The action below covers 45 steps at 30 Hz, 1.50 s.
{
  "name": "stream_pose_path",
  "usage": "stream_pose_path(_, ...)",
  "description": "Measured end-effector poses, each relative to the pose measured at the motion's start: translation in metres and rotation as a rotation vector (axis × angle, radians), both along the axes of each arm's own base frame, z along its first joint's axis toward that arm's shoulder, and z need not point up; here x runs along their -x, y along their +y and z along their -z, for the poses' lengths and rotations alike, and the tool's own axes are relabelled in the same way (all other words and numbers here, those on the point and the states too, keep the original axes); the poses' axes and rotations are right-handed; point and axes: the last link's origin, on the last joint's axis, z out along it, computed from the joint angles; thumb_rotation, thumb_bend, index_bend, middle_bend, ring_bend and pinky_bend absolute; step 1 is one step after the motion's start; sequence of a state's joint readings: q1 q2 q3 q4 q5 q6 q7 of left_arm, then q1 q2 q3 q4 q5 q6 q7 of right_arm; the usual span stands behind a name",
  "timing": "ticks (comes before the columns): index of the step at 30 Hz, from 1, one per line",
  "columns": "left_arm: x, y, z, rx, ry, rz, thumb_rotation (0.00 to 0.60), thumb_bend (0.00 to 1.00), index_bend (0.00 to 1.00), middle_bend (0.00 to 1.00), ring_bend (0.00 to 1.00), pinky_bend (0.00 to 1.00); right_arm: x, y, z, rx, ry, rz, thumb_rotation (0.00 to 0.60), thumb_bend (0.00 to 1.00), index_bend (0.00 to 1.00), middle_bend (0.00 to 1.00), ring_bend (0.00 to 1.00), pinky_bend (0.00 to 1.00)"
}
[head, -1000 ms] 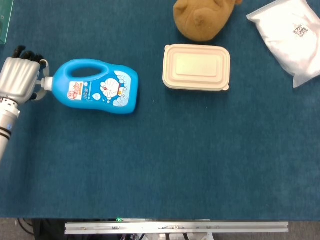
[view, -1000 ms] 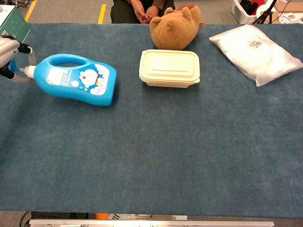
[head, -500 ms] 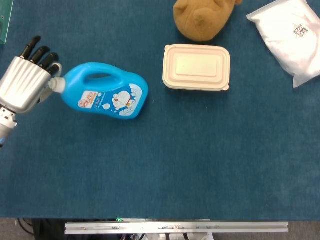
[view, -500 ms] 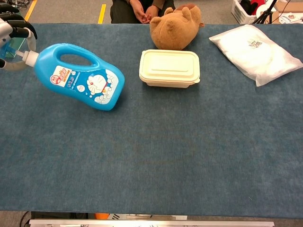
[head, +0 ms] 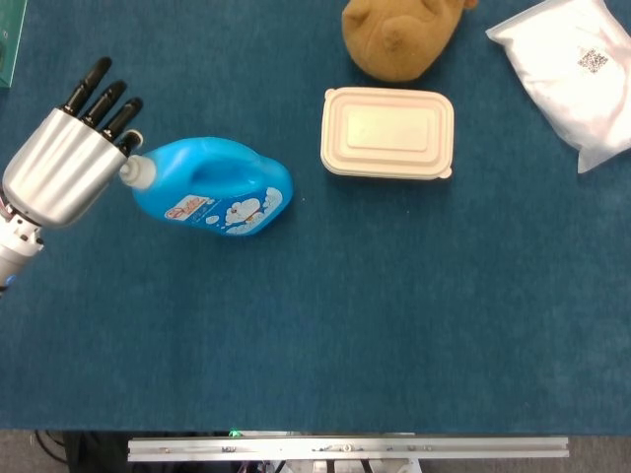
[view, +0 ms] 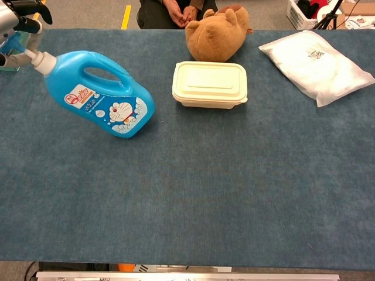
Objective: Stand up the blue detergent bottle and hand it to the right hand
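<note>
The blue detergent bottle (head: 215, 186) with a cartoon label is tilted up on its base corner, its white cap raised to the left; in the chest view the blue detergent bottle (view: 96, 92) leans at about forty-five degrees. My left hand (head: 67, 163) holds the white cap (head: 136, 172) at the bottle's neck, fingers pointing away from me. Only the fingers and part of the palm of my left hand (view: 17, 13) show in the chest view's top left corner. My right hand appears in neither view.
A cream lidded food box (head: 386, 132) sits right of the bottle. Behind it lies a brown plush toy (head: 399, 34). A white plastic bag (head: 579, 65) lies at the far right. A green object (view: 10, 51) is at the left table edge. A person's hands (view: 179, 12) show beyond the table.
My left hand has risen with the cap, tipping the bottle from lying flat to steeply tilted on its base. The bottle's base has shifted slightly right.
</note>
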<state>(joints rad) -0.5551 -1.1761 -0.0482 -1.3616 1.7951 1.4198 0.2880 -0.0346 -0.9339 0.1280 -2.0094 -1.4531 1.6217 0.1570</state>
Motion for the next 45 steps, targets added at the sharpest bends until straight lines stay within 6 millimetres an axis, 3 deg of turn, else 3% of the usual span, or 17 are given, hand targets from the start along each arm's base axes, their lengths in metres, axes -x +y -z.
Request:
stream_pose_path(18, -0.026, 0.000, -0.016, -0.047, 0.019, 0.077, 0.600, 0.33, 0.68, 0.35, 0.26, 0.16, 0.004, 0.003, -0.001, 0.015, -0.013, 0.007, 0.600, 0.11, 0.06, 0.21, 0.11, 0.26)
stream_pose_path(33, -0.024, 0.007, -0.016, -0.067, 0.033, 0.029, 0.600, 0.33, 0.66, 0.34, 0.25, 0.16, 0.008, 0.003, -0.002, 0.016, -0.018, 0.010, 0.600, 0.11, 0.06, 0.21, 0.11, 0.26)
stream_pose_path(39, -0.020, 0.011, -0.017, -0.082, 0.044, -0.026, 0.600, 0.33, 0.59, 0.31, 0.24, 0.16, 0.008, 0.002, -0.001, 0.016, -0.016, 0.013, 0.600, 0.11, 0.06, 0.21, 0.11, 0.26)
stream_pose_path(45, -0.016, 0.012, -0.021, -0.095, 0.049, -0.071, 0.600, 0.33, 0.43, 0.27, 0.20, 0.16, 0.007, 0.001, 0.000, 0.014, -0.013, 0.014, 0.600, 0.11, 0.06, 0.21, 0.11, 0.26)
